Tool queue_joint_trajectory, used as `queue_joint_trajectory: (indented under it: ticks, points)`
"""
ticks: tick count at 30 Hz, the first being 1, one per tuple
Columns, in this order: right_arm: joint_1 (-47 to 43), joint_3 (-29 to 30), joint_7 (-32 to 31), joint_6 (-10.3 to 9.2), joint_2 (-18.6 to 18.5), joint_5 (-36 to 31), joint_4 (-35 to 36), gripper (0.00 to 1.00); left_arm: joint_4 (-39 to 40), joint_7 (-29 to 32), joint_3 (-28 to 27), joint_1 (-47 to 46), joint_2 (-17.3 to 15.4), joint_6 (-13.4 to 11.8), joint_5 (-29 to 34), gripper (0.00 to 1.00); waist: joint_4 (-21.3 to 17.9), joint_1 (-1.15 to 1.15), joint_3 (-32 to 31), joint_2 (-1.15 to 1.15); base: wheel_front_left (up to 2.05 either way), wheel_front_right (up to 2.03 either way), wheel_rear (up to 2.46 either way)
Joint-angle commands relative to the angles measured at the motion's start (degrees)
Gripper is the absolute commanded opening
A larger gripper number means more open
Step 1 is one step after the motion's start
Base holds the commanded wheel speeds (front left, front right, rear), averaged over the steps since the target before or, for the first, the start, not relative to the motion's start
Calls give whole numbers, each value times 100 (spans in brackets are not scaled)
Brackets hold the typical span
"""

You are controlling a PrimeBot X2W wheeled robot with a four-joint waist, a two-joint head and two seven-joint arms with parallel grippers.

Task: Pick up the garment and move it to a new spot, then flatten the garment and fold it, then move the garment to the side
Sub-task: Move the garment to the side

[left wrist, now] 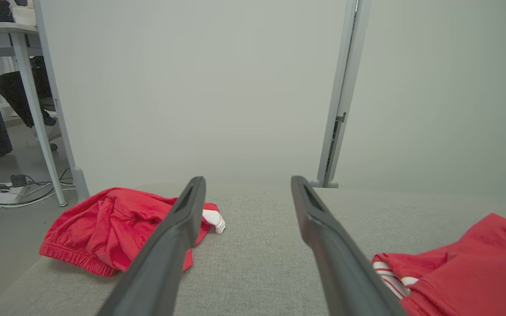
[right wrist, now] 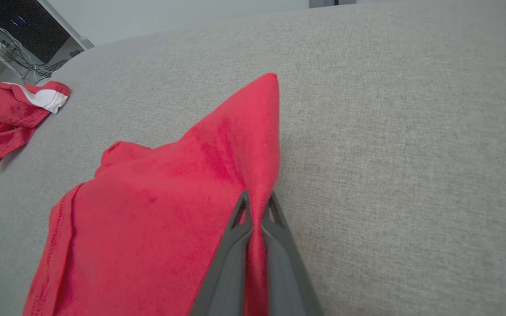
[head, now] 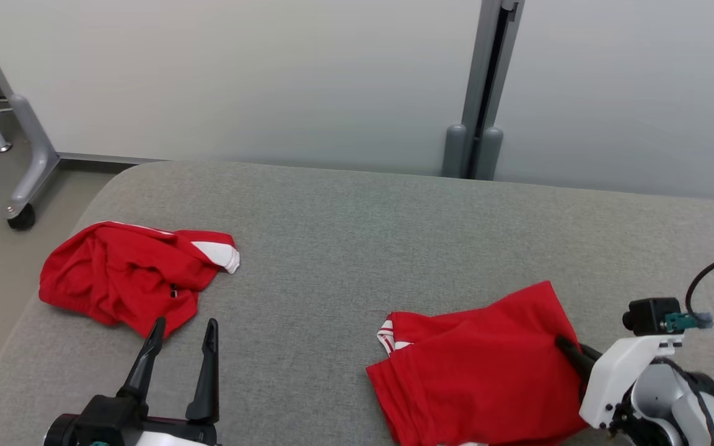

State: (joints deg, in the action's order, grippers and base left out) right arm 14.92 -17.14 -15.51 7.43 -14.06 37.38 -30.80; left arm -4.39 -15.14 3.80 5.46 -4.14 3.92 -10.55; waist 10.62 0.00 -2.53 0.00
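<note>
Grey fabric-covered bench [head: 344, 248], pale partition panels [head: 270, 80] behind. The red garment [head: 481, 365] with its white-striped hem lies folded at front right, its edge pinched in the right tool [right wrist: 258, 196]. The left tool [head: 185, 322] is spread wide and empty. A second red garment [head: 121, 279] lies far left.

The right hand [right wrist: 256, 199] is at the near right of the tabletop [head: 357, 235], pinching the edge of a pair of shorts [head: 475, 371] that spreads out to its left. A second pair of shorts [head: 121, 279] lies just ahead and left of the left hand [head: 185, 325], well apart from the first. A partition wall [head: 270, 80] stands beyond both hands.
</note>
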Motion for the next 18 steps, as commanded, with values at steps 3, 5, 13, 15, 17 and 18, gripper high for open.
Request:
queue_joint_trajectory:
  ticks: [3, 5, 13, 15, 17, 18]
  points:
    - [275, -78, 110, 12, -226, 54, 24, 0, 55, 2, 89, -159, 15, 39, 46, 100, -258, 0, 113, 0, 0, 0, 0]
    - [462, -146, 154, 11, -352, 85, -6, 0, 77, 1, 175, -227, 22, 64, 61, 100, -413, 0, 187, 0, 0, 0, 0]
    - [1343, -236, 379, 11, -812, 203, -94, 0, 193, 2, 554, -710, 53, 178, 89, 100, -1097, 0, 776, 0, 0, 0, 0]
    - [1565, -215, 436, 11, -919, 236, -112, 0, 205, 2, 612, -840, 59, 201, 101, 100, -1292, 0, 952, 0, 0, 0, 0]
    - [1804, -203, 486, 11, -1024, 263, -138, 0, 217, 2, 658, -970, 59, 215, 118, 100, -1496, 0, 1157, 0, 0, 0, 0]
    - [1911, -194, 516, 11, -1087, 282, -178, 0, 208, 2, 686, -1047, 46, 223, 129, 100, -1578, 0, 1258, 0, 0, 0, 0]
